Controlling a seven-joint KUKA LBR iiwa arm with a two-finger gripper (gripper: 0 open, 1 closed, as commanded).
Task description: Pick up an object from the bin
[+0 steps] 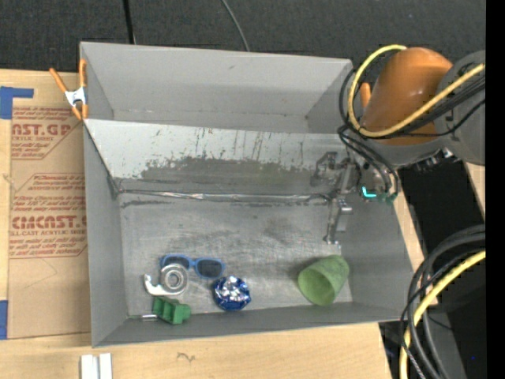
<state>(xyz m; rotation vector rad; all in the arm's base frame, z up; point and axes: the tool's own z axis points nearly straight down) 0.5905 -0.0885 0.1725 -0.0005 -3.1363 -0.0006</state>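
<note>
Closest to the camera, along the near wall of the bin (102, 212), a small cluster sits at the left: a green block (172, 312) against the wall, a silvery roll-shaped thing (173, 279) just behind it, blue sunglasses (207, 268) touching that roll, and a blue speckled ball (232, 292) just beside them. Well apart, toward the right of the same wall, a green cup (323, 280) lies, apparently on its side, though its mouth is hard to make out. Just beyond the cup and a little farther in, the gripper (334, 242) hangs low over the bare floor, near the cup's far edge but seemingly apart from it. Whether it is open or closed I cannot tell from this angle. Farther back, the floor and the scuffed rear wall carry nothing. As a judgement, the pick is at an early stage: everything rests on the floor and nothing looks lifted. The cup is the thing nearest the gripper, so closing on something, raising it and clearing the rim are all left to do.
</note>
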